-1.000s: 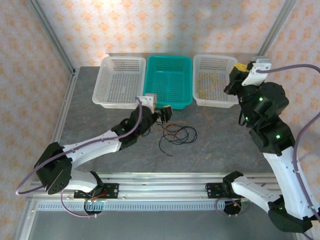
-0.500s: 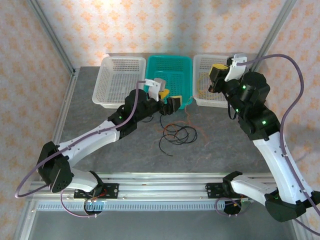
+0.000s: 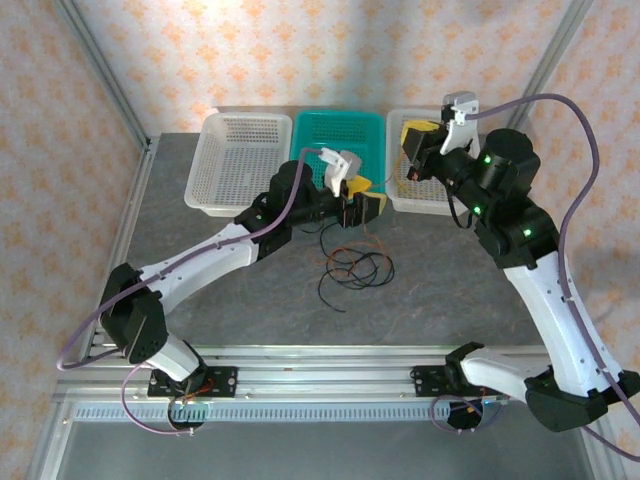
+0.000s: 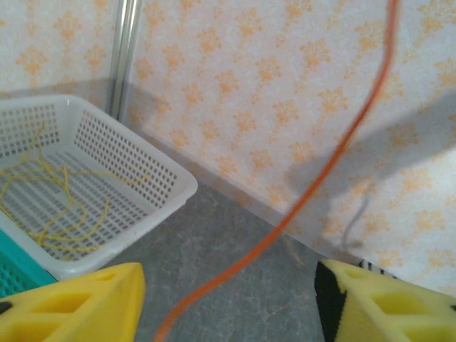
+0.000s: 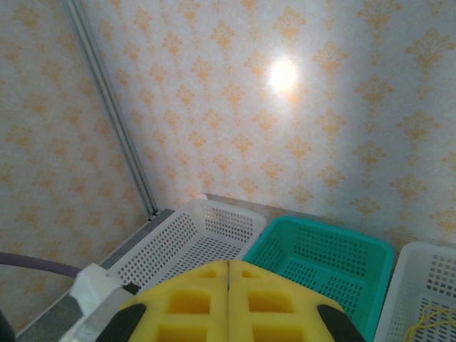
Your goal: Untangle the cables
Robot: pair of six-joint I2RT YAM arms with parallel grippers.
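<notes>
Left wrist view: the orange cable [image 4: 285,228] runs unpinched between the parted pads [image 4: 78,299] of the left end effector [image 4: 228,292]. The right end effector [image 5: 228,274] is closed on the orange cable. The black cable [image 3: 355,270] lies mid-counter [image 3: 450,270], at six o'clock. Likely step is separating orange; next, pinch and lift.

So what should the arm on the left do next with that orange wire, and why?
Probably close the left jaws: the orange cable runs loose through the open gap between them, while its lower part lies mixed in with the black cable on the table.
</notes>
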